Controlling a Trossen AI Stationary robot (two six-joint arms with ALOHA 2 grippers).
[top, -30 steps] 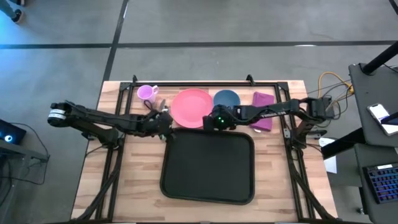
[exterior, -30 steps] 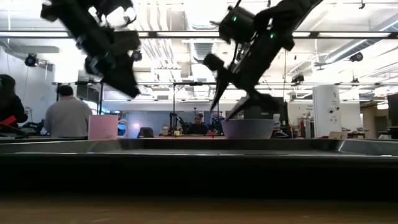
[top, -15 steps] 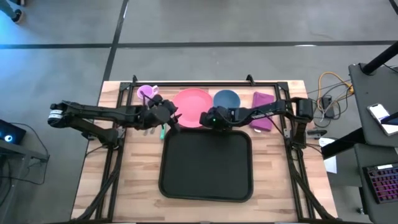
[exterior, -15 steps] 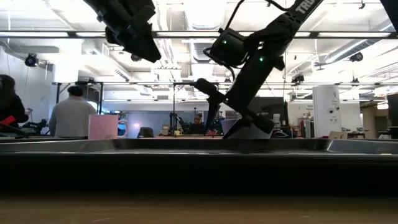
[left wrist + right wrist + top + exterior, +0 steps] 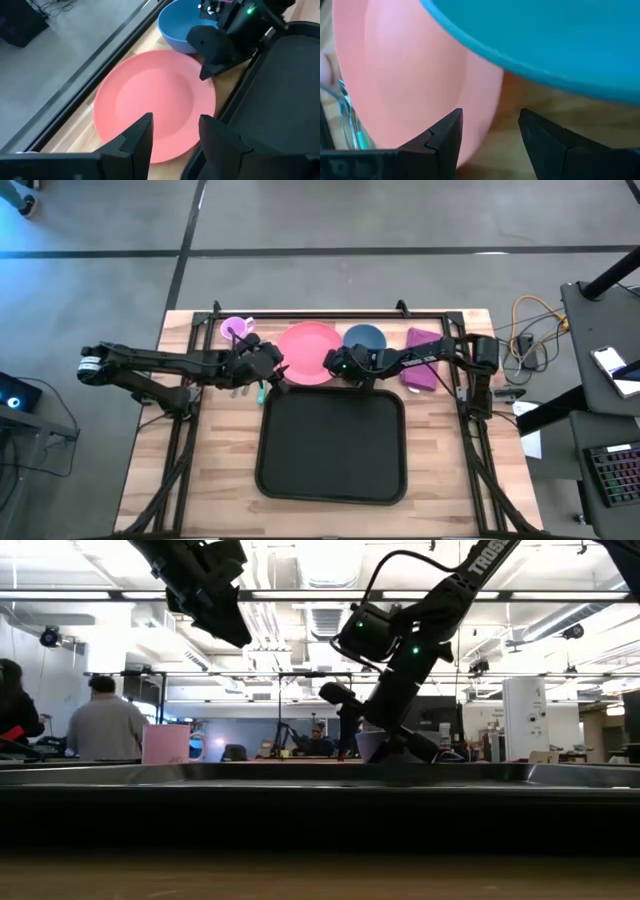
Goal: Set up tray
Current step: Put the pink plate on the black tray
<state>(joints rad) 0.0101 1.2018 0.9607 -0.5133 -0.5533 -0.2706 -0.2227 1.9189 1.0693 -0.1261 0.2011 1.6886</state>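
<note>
The black tray (image 5: 330,445) lies on the near half of the table. Along its far side stand a purple cup (image 5: 236,330), the round pink plate (image 5: 303,350), a blue bowl (image 5: 365,338) and a magenta cloth (image 5: 424,343). My left gripper (image 5: 272,370) hovers open over the plate's near left rim (image 5: 150,105). My right gripper (image 5: 335,365) is open too. It hangs low between the plate (image 5: 410,75) and the bowl (image 5: 545,40), by the tray's far edge, and its fingers touch nothing that I can see.
Cutlery with a green handle (image 5: 258,390) lies left of the tray's far left corner, under my left arm. A black frame rail (image 5: 330,315) runs along the far edge. People stand in the room behind. Bare wood shows left and right of the tray.
My left gripper has risen well above the table and shifted slightly toward the plate. My right gripper has moved a little left from in front of the bowl toward the plate's near right rim, sinking and tipping more level. Both stay open.
</note>
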